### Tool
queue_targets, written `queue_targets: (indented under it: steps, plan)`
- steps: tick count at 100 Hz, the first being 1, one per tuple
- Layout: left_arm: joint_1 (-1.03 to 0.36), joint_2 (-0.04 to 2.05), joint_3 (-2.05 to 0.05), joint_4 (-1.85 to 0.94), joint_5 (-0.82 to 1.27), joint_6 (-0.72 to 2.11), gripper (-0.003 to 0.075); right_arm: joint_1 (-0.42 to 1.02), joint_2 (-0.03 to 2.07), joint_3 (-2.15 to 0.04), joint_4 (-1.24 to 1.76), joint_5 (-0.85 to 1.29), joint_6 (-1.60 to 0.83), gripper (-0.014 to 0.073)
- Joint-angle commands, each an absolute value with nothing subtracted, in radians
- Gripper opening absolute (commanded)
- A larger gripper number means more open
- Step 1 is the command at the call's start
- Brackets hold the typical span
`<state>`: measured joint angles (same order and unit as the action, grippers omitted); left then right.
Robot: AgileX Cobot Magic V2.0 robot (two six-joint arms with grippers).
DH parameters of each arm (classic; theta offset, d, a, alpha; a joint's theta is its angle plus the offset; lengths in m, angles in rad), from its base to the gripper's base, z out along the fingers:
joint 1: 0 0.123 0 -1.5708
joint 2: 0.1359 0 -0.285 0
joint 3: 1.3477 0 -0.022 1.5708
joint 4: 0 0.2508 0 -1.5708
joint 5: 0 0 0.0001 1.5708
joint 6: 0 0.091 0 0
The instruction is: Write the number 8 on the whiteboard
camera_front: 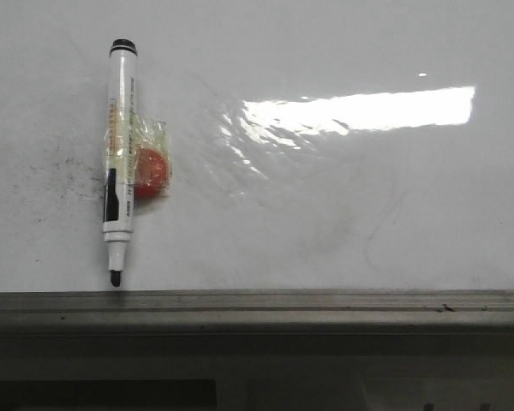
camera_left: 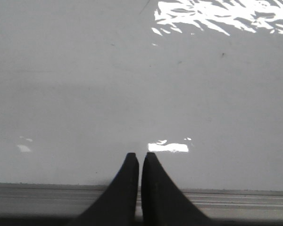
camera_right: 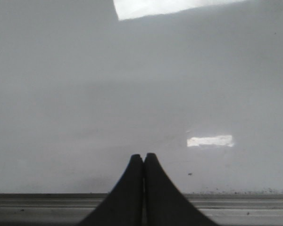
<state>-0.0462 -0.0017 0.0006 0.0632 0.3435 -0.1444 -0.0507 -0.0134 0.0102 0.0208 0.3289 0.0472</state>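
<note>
On the whiteboard (camera_front: 325, 214), no 8 (both tools closed, apart).

A bright rectangular reflection of an overhead light (camera_front: 360, 111) lies in the upper right of the front view, its left end broken into rippled streaks. Smaller patches of glare appear in the wrist views: a ragged white one (camera_left: 221, 14) at the upper right of the left wrist frame, a small one (camera_left: 168, 147) near its lower centre, and a clean-edged white band (camera_right: 170, 7) along the top of the right wrist frame. Along the bottom of the front view runs a dull grey horizontal metal ledge (camera_front: 257, 310), dusty and lightly scuffed, with a darker grey shadowed panel (camera_front: 257, 377) beneath it. Illumination is even and cool.
</note>
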Motion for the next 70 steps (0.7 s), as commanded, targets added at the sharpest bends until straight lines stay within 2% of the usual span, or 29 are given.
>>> queue_targets:
  steps: [1, 70]
  plan:
    - [-0.043, -0.032, 0.033, 0.080, 0.292, -0.150, -0.0020, -0.055, -0.033, 0.023, 0.008, 0.313, 0.045, -0.0063]
    - [-0.043, -0.032, 0.033, 0.088, 0.186, -0.150, -0.0020, -0.055, -0.033, 0.023, 0.010, 0.307, 0.045, -0.0063]
